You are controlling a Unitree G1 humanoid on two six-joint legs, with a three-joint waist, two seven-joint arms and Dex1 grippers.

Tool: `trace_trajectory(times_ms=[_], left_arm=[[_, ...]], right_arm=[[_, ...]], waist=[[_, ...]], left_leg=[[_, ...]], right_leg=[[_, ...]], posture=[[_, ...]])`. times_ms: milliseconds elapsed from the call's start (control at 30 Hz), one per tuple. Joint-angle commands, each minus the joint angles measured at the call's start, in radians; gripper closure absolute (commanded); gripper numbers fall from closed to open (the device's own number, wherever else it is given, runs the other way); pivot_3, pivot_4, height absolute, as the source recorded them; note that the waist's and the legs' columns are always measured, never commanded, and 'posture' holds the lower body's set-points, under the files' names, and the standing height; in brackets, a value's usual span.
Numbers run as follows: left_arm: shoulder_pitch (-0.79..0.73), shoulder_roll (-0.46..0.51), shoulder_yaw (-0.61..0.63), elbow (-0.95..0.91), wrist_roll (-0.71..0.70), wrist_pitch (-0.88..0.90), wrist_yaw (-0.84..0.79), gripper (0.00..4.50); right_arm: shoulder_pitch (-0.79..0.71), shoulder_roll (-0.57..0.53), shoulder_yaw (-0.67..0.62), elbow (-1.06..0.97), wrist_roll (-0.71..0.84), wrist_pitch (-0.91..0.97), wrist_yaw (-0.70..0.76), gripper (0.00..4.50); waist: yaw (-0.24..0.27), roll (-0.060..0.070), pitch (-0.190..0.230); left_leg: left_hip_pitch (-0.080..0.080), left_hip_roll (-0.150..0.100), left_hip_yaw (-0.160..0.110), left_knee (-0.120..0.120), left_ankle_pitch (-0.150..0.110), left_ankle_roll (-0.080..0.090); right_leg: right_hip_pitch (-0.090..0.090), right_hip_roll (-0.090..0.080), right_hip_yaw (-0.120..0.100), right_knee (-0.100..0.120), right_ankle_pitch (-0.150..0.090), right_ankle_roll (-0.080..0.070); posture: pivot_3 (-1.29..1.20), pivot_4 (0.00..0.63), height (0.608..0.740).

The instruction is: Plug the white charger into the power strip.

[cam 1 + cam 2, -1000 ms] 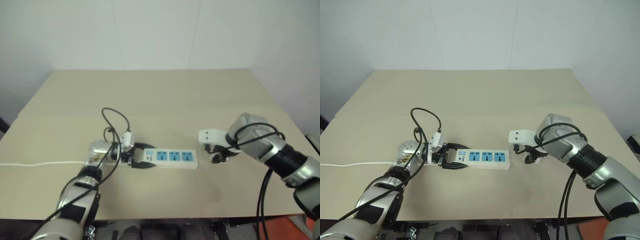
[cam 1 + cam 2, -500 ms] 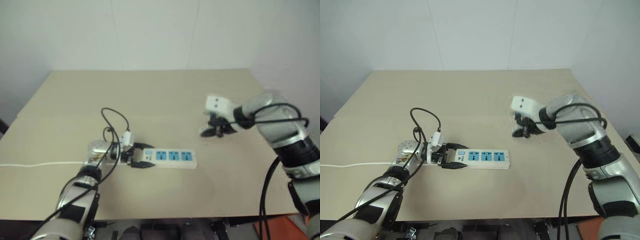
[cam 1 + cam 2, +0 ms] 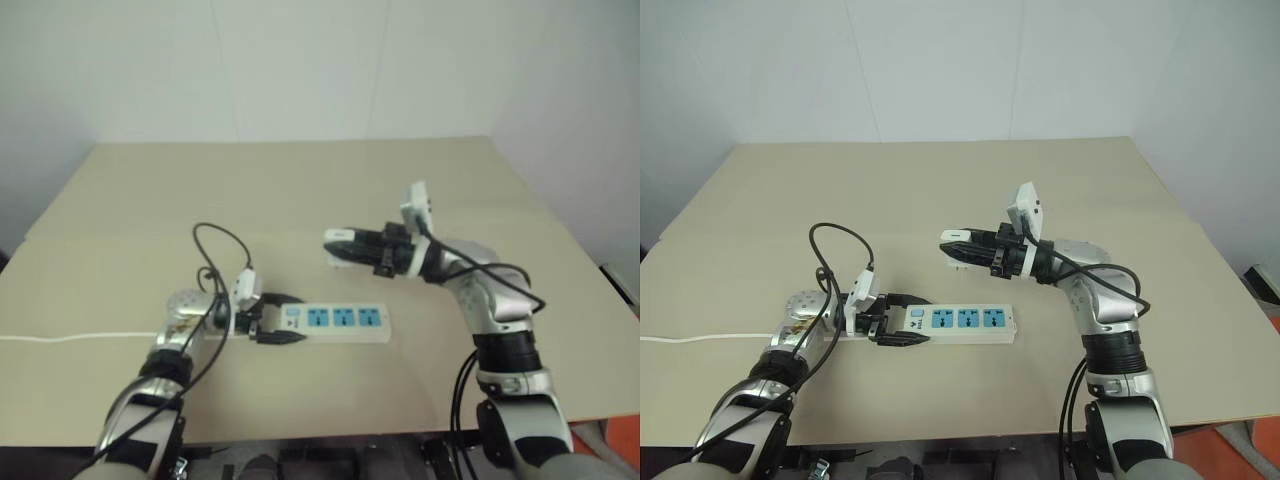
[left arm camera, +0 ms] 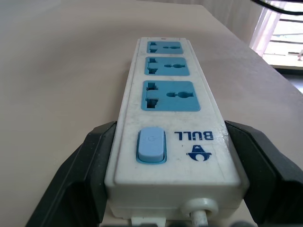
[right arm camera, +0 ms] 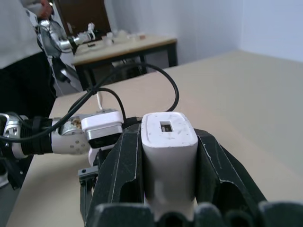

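White charger clamped in right end effector, above power strip.

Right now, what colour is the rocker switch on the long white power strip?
Light blue, like the sockets; the rocker switch on the long white power strip shows best in the left wrist view.

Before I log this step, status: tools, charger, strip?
Left tool shut on power strip, switch end. Right tool shut on white charger, held above table, beyond the strip. All three sockets free.
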Motion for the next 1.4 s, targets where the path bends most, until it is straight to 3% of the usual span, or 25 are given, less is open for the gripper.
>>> trace_trajectory(times_ms=[33,467,1400], left_arm=[[0.026,0.01,-0.007,-0.081,-0.004,0.051,0.018,1.21],[0.049,0.015,-0.019,-0.109,0.004,0.055,0.04,1.21],[0.024,0.013,-0.016,-0.072,0.01,0.026,0.036,1.21]], right_arm=[[0.017,0.03,0.018,0.046,0.025,-0.117,0.043,3.38],[0.043,0.07,0.111,0.24,-0.009,-0.297,0.146,3.38],[0.033,0.09,0.147,0.436,-0.077,-0.432,0.142,3.38]], waist=[[-0.002,0.0,0.0],[-0.002,0.0,0.0],[-0.002,0.0,0.0]], left_leg=[[0.0,0.0,0.0,0.0,0.0,0.0],[0.001,0.0,0.0,0.0,0.001,-0.001],[0.001,0.0,0.0,0.0,0.001,-0.002]], right_leg=[[0.0,0.0,0.0,0.0,0.0,0.0],[0.0,0.0,0.0,-0.002,0.0,0.0],[0.0,0.0,0.0,-0.002,0.0,0.0]], posture=[[0.0,0.15,0.74],[0.0,0.15,0.74],[0.0,0.15,0.74]])
